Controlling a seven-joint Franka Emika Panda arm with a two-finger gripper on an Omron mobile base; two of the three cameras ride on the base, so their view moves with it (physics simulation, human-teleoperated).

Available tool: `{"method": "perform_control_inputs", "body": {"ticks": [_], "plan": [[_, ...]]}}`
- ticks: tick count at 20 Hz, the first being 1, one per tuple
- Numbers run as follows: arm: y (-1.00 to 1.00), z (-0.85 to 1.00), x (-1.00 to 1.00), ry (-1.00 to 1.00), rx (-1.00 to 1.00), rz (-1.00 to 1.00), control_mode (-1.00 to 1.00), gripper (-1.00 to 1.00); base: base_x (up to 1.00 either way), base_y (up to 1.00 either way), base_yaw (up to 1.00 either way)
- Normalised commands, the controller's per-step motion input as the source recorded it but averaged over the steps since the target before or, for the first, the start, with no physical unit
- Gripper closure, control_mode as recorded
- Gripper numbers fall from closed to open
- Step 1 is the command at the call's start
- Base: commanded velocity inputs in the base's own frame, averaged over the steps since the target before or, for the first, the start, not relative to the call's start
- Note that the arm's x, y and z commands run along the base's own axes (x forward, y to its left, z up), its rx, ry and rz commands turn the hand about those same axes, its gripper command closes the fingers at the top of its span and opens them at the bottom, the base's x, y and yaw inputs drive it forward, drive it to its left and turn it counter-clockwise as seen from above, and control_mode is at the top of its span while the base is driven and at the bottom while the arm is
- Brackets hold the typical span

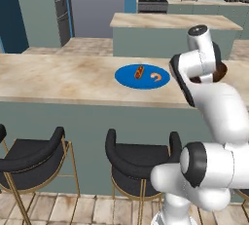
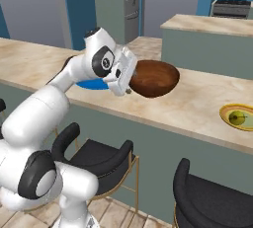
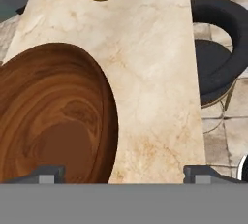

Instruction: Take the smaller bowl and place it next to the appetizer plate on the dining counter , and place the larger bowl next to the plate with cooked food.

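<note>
The larger bowl (image 2: 157,78), glossy reddish-brown wood, sits on the dining counter (image 2: 197,104) just right of the blue plate with cooked food (image 1: 142,76), which carries a sausage and a shrimp. My gripper (image 2: 128,89) is at the bowl's near-left rim, and my arm hides most of the bowl (image 1: 222,72) in the left base view. In the hand view the gripper (image 3: 123,174) is open, its fingertips (image 3: 48,174) wide apart, with the bowl (image 3: 53,121) rim between them and nothing gripped. The yellow appetizer plate (image 2: 239,117) lies farther right along the counter. The smaller bowl is out of view.
Black stools with gold legs (image 1: 138,163) (image 2: 96,160) stand along the counter's near side, one more (image 3: 218,48) below its edge in the hand view. A second island (image 1: 170,24) and a fridge (image 1: 62,5) stand behind. Bare counter (image 3: 155,72) lies between bowl and yellow plate.
</note>
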Motion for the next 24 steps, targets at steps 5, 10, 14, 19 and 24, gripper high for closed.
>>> {"method": "perform_control_inputs", "body": {"ticks": [5,10,14,19,24], "plan": [[0.33,0.16,-0.81,-0.16,-0.04,0.00,-1.00,-1.00,0.00,0.00,0.00],[0.19,0.00,-0.75,-0.21,-0.01,0.42,-1.00,-1.00,0.00,0.00,0.00],[0.04,0.00,-0.14,-0.23,-0.02,0.66,-1.00,-1.00,0.00,0.00,0.00],[0.18,0.22,-0.09,-0.03,-0.18,0.48,-1.00,-1.00,0.00,0.00,0.00],[0.71,0.46,-0.08,0.00,-0.38,0.25,-1.00,-1.00,0.00,0.00,0.00]]}}
